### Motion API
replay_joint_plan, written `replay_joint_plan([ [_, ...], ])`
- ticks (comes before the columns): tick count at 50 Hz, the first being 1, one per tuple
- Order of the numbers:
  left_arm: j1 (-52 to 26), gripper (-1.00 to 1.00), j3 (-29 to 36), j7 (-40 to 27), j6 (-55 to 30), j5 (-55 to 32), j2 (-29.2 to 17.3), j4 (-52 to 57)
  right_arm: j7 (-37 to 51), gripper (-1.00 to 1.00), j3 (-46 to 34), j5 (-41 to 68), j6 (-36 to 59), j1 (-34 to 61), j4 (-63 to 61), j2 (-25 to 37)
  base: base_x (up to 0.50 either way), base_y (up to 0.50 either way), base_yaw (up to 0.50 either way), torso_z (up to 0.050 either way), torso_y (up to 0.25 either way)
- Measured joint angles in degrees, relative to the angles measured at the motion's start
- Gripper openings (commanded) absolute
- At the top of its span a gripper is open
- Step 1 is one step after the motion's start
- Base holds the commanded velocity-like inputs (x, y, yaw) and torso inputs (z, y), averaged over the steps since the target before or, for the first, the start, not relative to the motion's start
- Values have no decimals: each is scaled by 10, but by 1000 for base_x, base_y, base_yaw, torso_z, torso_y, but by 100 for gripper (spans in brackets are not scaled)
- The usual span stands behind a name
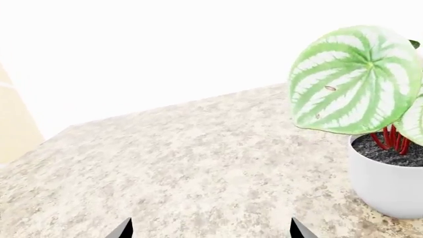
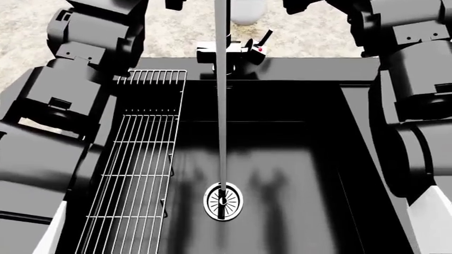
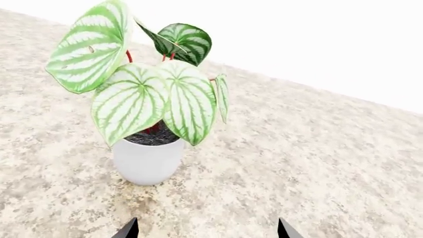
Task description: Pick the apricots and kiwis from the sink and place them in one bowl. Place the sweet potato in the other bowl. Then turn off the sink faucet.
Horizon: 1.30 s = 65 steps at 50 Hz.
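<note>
The black sink (image 2: 282, 174) fills the head view, with its steel wire rack (image 2: 137, 169) at the left and its round chrome drain (image 2: 222, 201) in the basin floor. The sink faucet (image 2: 227, 53) stands at the back rim, its side lever (image 2: 263, 45) bearing a red mark. A thin grey streak runs from the frame's top edge, past the faucet, down to the drain. No apricots, kiwis, sweet potato or bowl show in any view. Both arms reach past the sink's back rim. My left gripper (image 1: 211, 233) and right gripper (image 3: 207, 233) hang open over bare speckled counter, nothing between their fingertips.
A white pot with a striped green-leaved plant (image 3: 146, 161) stands on the speckled stone counter behind the faucet. It is close on one side of the left gripper (image 1: 387, 183), and its base shows at the top of the head view (image 2: 247, 10). A white wall rises behind.
</note>
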Motion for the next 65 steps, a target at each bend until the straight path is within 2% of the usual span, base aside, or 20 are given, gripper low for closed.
replay_joint_plan([
  [22, 7, 100, -6, -7, -12, -1, 0, 0, 6, 100, -4, 4, 11, -45, 0, 29, 0, 0, 0, 0, 0],
  [48, 15, 100, -98, 1, -24, 50, 0, 0, 8, 100, 118, 15, -24, -110, 0, 25, 0, 0, 0, 0, 0],
  [65, 21, 100, -123, 6, -26, 68, 0, 0, -2, 100, 155, 5, -29, -133, 0, 14, 0, 0, 0, 0, 0],
])
